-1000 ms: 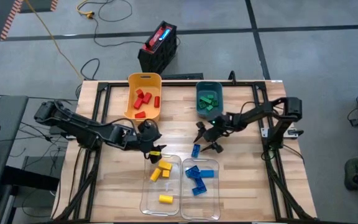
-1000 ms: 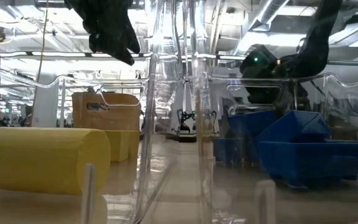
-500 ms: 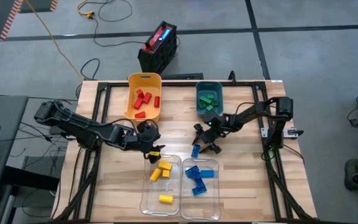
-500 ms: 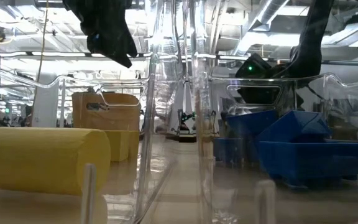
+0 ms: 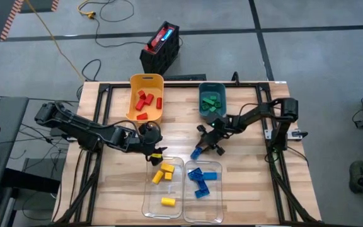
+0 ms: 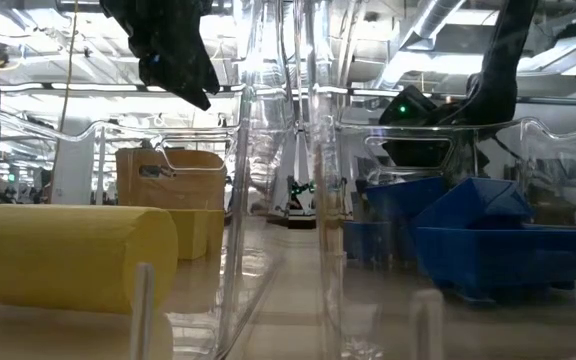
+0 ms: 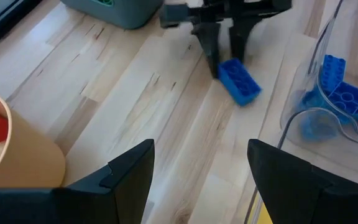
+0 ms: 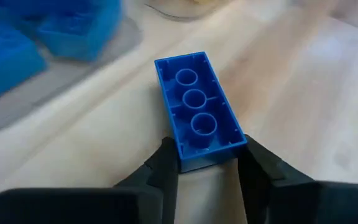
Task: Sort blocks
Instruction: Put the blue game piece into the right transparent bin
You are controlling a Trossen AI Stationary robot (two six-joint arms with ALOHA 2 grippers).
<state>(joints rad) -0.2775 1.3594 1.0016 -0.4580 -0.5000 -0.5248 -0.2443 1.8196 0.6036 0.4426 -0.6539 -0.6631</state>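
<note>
Right gripper (image 8: 207, 163) pinches one end of a blue rectangular brick (image 8: 197, 109), hollow underside up, on the wooden table (image 5: 175, 120) just beside the clear bin of blue bricks (image 5: 203, 190). Left gripper (image 5: 157, 153) hovers with fingers spread near the clear bin of yellow bricks (image 5: 163, 188).
</note>
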